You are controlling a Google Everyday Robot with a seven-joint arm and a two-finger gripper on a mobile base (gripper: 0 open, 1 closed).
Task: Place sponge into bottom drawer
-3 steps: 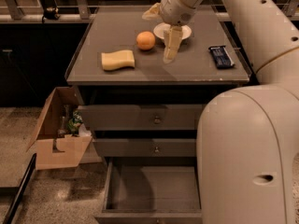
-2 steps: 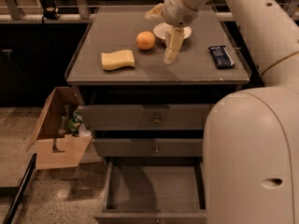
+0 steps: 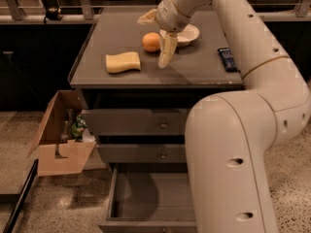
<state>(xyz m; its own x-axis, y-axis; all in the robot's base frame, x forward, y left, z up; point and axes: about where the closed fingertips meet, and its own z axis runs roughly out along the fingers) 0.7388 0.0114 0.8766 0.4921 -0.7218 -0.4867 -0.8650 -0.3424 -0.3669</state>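
The pale yellow sponge (image 3: 123, 62) lies on the grey cabinet top (image 3: 194, 72), left of the middle. My gripper (image 3: 151, 41) hangs over the top just right of the sponge. It is open and empty, with one finger (image 3: 166, 52) pointing down and the other (image 3: 146, 18) out to the upper left. An orange (image 3: 150, 39) sits between the two fingers as seen from here. The bottom drawer (image 3: 146, 195) is pulled open below, and the part of its grey floor that shows is bare. My arm hides the drawer's right side.
A white bowl (image 3: 188, 34) stands behind the gripper. A dark flat packet (image 3: 227, 59) lies at the right of the top. The two upper drawers (image 3: 141, 122) are shut. An open cardboard box (image 3: 57, 142) with items stands on the floor to the left.
My gripper has moved left across the cabinet top, from in front of the bowl to over the orange, closer to the sponge. The sponge and the orange have not moved.
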